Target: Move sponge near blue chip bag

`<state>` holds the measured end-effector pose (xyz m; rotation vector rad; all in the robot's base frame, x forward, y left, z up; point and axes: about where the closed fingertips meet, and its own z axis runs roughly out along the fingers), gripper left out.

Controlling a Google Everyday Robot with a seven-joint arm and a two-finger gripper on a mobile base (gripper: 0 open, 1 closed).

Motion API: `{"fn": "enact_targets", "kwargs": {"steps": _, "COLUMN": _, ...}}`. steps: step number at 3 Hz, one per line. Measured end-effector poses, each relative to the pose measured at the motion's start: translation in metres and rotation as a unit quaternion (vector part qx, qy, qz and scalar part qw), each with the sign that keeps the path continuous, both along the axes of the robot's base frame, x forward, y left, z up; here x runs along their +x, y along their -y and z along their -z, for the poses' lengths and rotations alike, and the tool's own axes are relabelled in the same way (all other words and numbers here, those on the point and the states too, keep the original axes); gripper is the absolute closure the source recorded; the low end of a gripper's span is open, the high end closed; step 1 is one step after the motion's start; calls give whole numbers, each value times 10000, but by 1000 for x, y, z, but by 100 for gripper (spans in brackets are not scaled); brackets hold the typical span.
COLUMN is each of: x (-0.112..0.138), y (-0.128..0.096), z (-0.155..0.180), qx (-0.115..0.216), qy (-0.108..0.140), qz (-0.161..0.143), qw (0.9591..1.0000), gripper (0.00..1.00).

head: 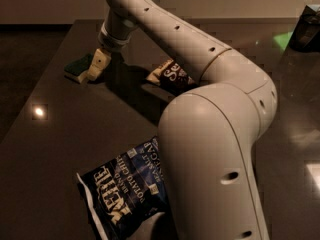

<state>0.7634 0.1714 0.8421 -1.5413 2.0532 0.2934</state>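
Note:
The sponge [77,67], green on top with pale foam below, lies on the dark table [60,134] at the far left. My gripper [96,67] reaches down from the white arm and is right at the sponge's right side, its cream finger [99,61] partly covering the sponge. The blue chip bag [125,186], dark navy with white "Kettle" lettering, lies at the near edge of the table, partly hidden by my arm's big lower link. Sponge and blue bag are far apart.
A brown-and-cream chip bag [170,74] lies behind the arm near the table's middle. A dark box [306,29] and a green patch [282,38] are at the far right. The table's left edge runs close to the sponge.

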Motion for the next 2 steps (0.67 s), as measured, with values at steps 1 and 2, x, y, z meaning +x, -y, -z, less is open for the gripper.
{"fn": "enact_targets", "kwargs": {"steps": 1, "x": -7, "y": -6, "z": 6, "qx": -22, "qy": -132, "qz": -129, "qw": 9998, "gripper": 0}}
{"fn": "enact_targets", "kwargs": {"steps": 2, "x": -13, "y": -11, "z": 9, "qx": -26, "qy": -191, "qz": -228, "qw": 9996, "gripper": 16}}
